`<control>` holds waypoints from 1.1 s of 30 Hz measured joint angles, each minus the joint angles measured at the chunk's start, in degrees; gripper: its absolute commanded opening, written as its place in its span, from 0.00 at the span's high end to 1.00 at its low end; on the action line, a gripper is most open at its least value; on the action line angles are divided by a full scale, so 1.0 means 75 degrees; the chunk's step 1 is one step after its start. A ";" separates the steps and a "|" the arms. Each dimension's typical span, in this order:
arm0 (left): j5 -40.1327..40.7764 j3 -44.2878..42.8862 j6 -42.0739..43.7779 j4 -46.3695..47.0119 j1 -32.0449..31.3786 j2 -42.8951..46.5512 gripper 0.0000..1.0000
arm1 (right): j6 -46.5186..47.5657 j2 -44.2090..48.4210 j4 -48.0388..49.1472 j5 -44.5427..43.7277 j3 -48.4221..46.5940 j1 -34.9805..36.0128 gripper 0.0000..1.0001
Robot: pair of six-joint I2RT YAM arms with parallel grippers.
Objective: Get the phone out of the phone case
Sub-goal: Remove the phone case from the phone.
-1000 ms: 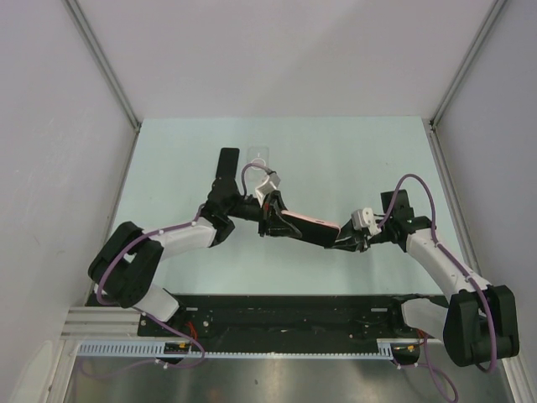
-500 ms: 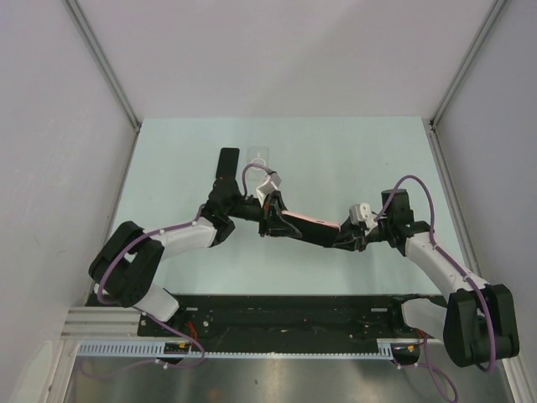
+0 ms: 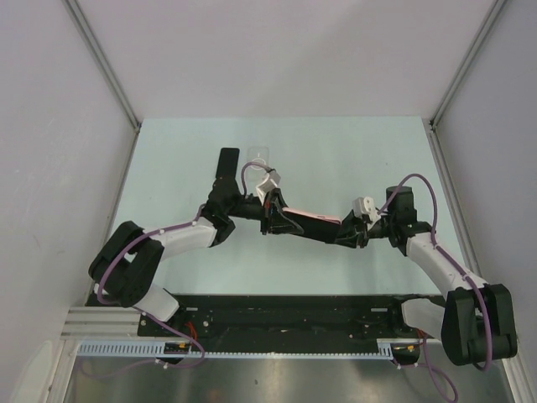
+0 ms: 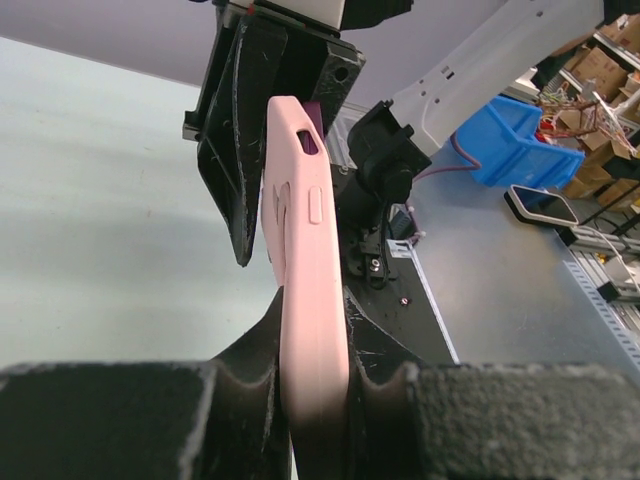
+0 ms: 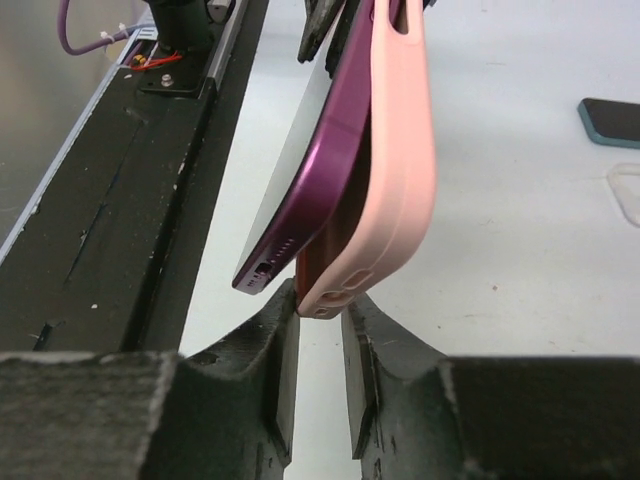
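Aloft, left pincer [image 4: 312, 335] clamps the pink case [image 4: 300, 230], right pincer opens at its end, purple phone [image 5: 335, 150] partly out.

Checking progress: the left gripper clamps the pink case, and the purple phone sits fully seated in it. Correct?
Not fully: the right wrist view shows one end of the purple phone lifted out of the pink case. The left gripper does clamp it.
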State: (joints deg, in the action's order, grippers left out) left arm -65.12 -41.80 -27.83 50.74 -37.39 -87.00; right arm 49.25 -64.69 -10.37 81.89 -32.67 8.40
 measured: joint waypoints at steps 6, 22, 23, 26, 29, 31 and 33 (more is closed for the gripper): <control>0.0181 0.0000 -0.0012 0.0169 0.0070 0.0000 1.00 | -0.0254 0.0140 0.0431 0.0230 0.0000 -0.0204 0.64; 0.0469 0.0000 -0.0023 0.0376 0.0204 0.0000 1.00 | -0.1358 0.0271 0.1568 0.0166 0.0000 -0.0481 0.62; 0.0481 0.0000 -0.0020 0.0408 0.0210 0.0000 1.00 | -0.1492 0.0280 0.1658 0.0157 0.0000 -0.0501 0.62; 0.0527 0.0000 -0.0020 0.0466 0.0221 0.0000 1.00 | -0.1804 0.0286 0.1859 0.0149 0.0000 -0.0565 0.62; 0.0530 0.0000 -0.0020 0.0490 0.0230 0.0000 1.00 | -0.2087 0.0286 0.2078 0.0149 0.0000 -0.0650 0.62; 0.0551 0.0000 -0.0017 0.0522 0.0239 0.0006 1.00 | -0.2326 0.0297 0.2235 0.0152 0.0000 -0.0705 0.61; 0.0606 0.0000 -0.0020 0.0533 0.0254 0.0017 1.00 | -0.2463 0.0321 0.2363 0.0152 0.0000 -0.0746 0.61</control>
State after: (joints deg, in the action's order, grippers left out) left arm -60.58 -41.80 -27.99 54.74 -35.48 -86.87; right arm 30.79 -62.28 7.35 83.02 -32.67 2.81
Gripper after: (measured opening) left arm 0.197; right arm 0.388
